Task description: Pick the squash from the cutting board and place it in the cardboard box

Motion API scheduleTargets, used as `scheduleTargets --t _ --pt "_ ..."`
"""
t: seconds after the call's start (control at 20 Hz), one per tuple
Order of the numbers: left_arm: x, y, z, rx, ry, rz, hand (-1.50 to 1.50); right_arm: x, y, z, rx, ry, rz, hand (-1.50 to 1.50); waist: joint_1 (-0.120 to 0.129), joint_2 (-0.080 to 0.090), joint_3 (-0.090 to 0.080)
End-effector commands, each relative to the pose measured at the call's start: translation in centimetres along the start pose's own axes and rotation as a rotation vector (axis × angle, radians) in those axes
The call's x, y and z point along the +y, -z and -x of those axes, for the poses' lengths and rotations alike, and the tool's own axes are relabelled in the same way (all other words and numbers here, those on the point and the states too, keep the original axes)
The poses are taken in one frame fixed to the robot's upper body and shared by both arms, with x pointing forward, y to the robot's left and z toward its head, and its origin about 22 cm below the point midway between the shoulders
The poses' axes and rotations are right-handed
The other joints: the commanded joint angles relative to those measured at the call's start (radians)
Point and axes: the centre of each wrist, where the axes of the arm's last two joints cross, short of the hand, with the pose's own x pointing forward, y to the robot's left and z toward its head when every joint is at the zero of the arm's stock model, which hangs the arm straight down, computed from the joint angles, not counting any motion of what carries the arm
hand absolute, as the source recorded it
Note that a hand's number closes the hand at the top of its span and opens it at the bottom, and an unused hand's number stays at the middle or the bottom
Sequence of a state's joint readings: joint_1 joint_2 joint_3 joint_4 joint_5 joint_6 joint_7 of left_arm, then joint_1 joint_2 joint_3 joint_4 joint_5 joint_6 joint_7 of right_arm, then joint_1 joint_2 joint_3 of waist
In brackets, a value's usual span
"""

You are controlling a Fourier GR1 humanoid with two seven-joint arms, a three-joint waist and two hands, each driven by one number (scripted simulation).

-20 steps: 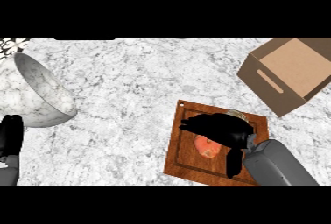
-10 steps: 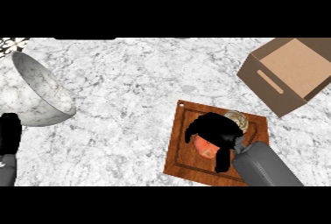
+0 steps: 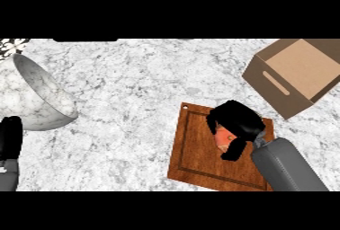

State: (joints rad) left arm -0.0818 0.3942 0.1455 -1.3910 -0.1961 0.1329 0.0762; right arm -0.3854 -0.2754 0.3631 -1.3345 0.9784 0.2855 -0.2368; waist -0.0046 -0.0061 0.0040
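The robot's black right hand is curled over the orange-pink squash, its fingers and thumb wrapped round it so that only a small patch of the squash shows beneath the palm, and both are above the brown rectangular wooden cutting board that lies under and to the left of the hand. The open tan cardboard box with a slot handle stands up and to the right of that hand, well apart from it. Far to its left sits a large grey marbled bowl, just above the black left hand, which rests with straight fingers at the view's left edge.
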Motion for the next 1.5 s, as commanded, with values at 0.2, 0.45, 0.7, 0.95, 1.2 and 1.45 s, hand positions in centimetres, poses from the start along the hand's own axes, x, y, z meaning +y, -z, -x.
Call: scheduleTargets --t 0.2,0.45,0.7,0.95,1.2,1.45 --pt "1.3 -1.6 2.5 0.073 0.0 -0.057 0.0 -7.9 -17.4 16.3 0.626 -0.011 0.258 1.5 -0.085 0.018 0.002" --pt "0.2 -1.4 1.2 0.032 -0.018 -0.017 0.0 -11.7 -27.7 20.4 0.739 -0.031 0.47 1.5 -0.034 0.022 0.004" --pt "-1.0 -0.5 0.7 0.013 -0.006 0.019 0.0 -14.6 -33.2 21.6 0.617 -0.096 0.681 1.5 -0.002 0.023 0.003" --pt "-0.3 1.3 -0.4 0.0 -0.001 0.034 0.0 -14.2 -32.9 23.3 0.536 -0.043 0.667 1.5 0.035 0.021 0.0" --pt "-1.2 -0.1 0.0 -0.012 -0.01 0.049 0.0 -16.1 -29.5 23.8 0.459 0.099 0.7 1.5 0.05 0.017 -0.002" --pt "-1.2 1.4 -1.8 -0.007 0.016 0.048 0.0 -19.9 -25.6 23.3 0.446 0.209 0.727 1.5 0.044 0.019 -0.002"
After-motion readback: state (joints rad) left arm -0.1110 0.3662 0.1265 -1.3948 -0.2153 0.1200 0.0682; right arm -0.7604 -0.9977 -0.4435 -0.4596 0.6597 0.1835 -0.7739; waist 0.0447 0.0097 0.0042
